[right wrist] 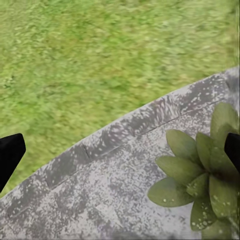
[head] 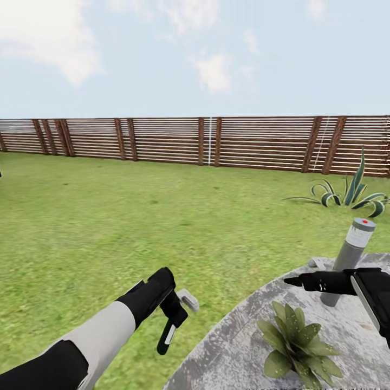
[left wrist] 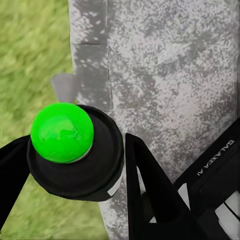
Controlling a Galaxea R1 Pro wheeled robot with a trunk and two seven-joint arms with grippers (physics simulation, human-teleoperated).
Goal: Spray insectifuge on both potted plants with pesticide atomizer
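Observation:
My left gripper (head: 173, 317) is shut on the pesticide atomizer (head: 166, 337), a slim dark bottle with a white band that hangs down over the grass beside the patio edge. In the left wrist view the atomizer (left wrist: 62, 132) is seen end-on, a bright green dome on a black round body between the two black fingers (left wrist: 145, 195). One potted plant (head: 296, 340), a low olive-green rosette, sits on the patio near my right arm. My right gripper (head: 303, 281) is open and points left above the patio; in its wrist view the potted plant (right wrist: 202, 177) lies just off one fingertip (right wrist: 10, 155).
The grey round paved patio (head: 244, 330) fills the lower right, with a grey bollard lamp (head: 352, 254) standing right behind my right hand. A striped agave (head: 352, 192) grows beyond it. Lawn (head: 108, 216) stretches to the brown slatted fence (head: 179, 141). The small grey piece by the left gripper is part of the atomizer.

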